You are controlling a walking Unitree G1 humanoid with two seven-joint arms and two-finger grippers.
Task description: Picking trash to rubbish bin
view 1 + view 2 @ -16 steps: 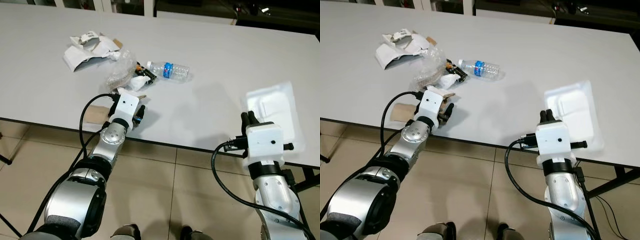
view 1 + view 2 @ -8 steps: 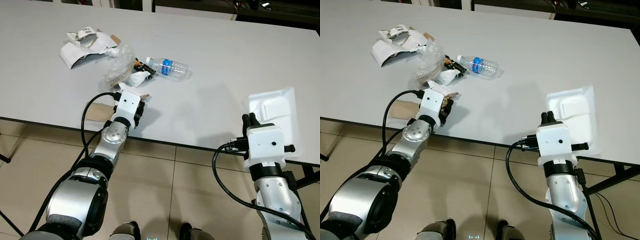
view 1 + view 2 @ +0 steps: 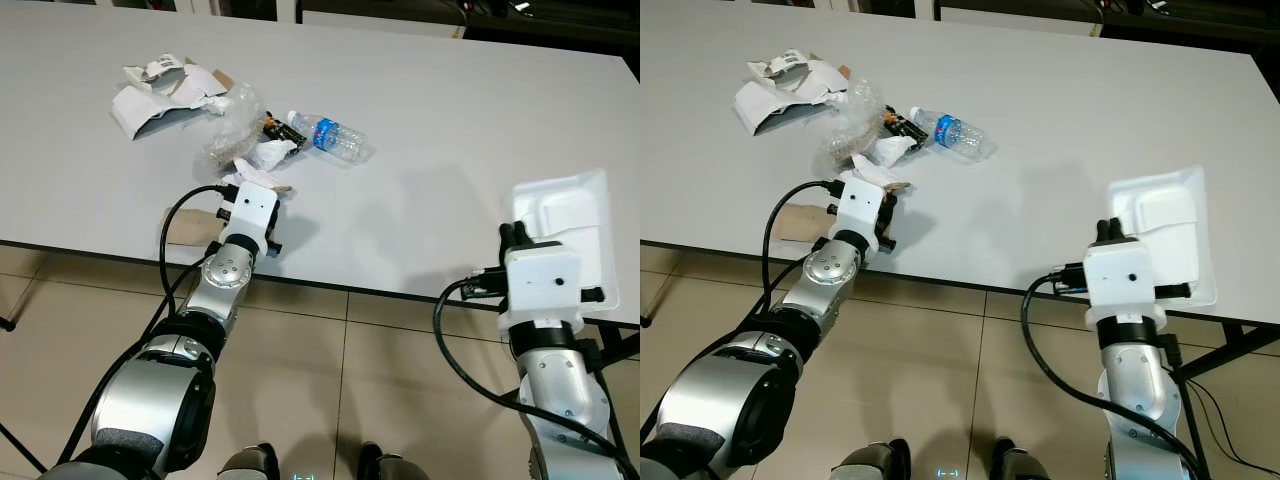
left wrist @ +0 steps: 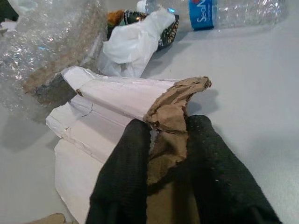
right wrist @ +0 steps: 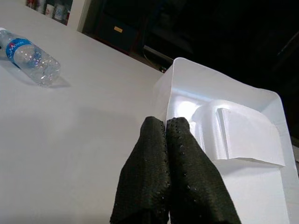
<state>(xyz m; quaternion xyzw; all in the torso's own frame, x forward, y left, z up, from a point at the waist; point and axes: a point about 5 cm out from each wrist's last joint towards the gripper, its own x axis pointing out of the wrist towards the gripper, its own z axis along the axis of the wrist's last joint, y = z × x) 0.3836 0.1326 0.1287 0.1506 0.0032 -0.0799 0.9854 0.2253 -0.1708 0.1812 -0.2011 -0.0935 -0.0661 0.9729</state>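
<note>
Here the left gripper [image 4: 161, 135] jaws pinch torn cardboard [image 4: 117, 100]; the right gripper [image 5: 166, 128], jaws together, touches the white tray [image 5: 243, 140].

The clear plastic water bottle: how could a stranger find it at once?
On the white table, look at the trash heap near the robot's left side. The clear plastic water bottle lies on its side at the heap's right edge, the only item with a blue label.

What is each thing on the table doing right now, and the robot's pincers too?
Left pincer: shut on the torn paper scrap.
Torn paper scrap: pinched, lying on the table.
Right pincer: shut, holding the tray's edge.
White foam tray: held, open side up.
Water bottle: on its side, looks empty.
Plastic wrap: crumpled.
White cardboard: torn and crumpled.
</note>
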